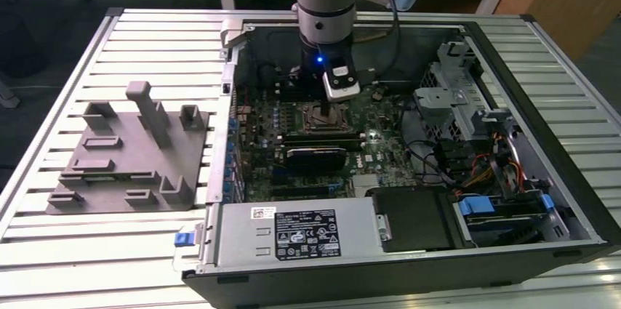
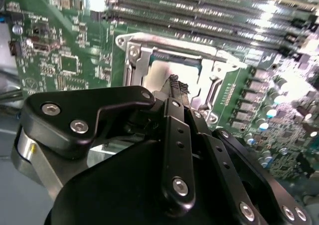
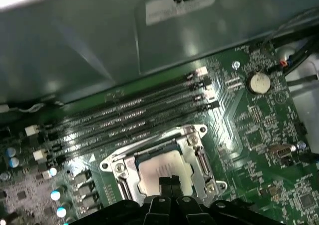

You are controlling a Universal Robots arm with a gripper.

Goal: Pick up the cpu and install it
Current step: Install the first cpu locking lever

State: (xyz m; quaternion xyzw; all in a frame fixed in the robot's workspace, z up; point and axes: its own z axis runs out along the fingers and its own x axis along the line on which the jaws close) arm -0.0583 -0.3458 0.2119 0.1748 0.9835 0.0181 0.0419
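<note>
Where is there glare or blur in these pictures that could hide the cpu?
In the second wrist view, glare washes out the board's far edge and the gripper looms soft in front of the cpu. In the first wrist view, the cpu shines pale. In the exterior view, the case interior sits dark.

Cpu (image 3: pixel 162 169) in socket (image 3: pixel 195 135) on motherboard (image 1: pixel 374 134); fixture block (image 1: pixel 131 153) at exterior view's left.

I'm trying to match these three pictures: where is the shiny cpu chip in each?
Exterior view: hidden beneath the pincer, mid-motherboard.
First wrist view: the cpu lies in the socket frame, the fingertips just above it.
Second wrist view: the cpu lies beyond the fingertips.
Shared landmark: that socket frame.
</note>
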